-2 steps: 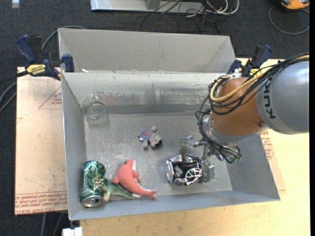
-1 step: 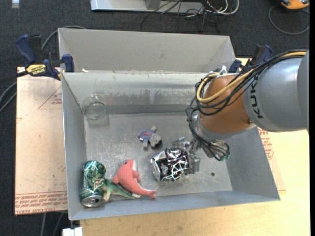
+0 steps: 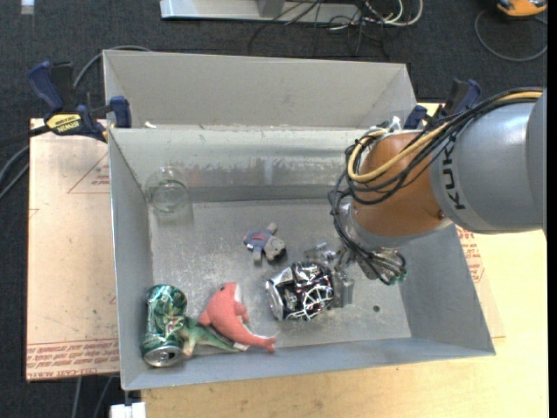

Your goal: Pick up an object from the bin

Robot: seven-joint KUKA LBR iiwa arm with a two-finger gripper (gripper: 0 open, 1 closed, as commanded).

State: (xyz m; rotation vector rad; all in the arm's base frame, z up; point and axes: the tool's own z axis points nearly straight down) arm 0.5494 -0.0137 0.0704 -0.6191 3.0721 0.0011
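My gripper (image 3: 339, 277) is low in the bin, right of the middle, under the orange-covered wrist. It sits against the right side of a crumpled black and white thing with a wire-like pattern (image 3: 298, 293), which lies on the bin floor. A small grey and purple toy figure (image 3: 265, 245) lies just up and left of that thing. Whether anything is gripped cannot be made out.
A pink dolphin toy (image 3: 231, 315) lies at the front left, beside a green toy (image 3: 204, 339) and a dented green can (image 3: 164, 324) in the front left corner. A clear cup (image 3: 169, 192) stands at the back left. The arm covers the bin's right side.
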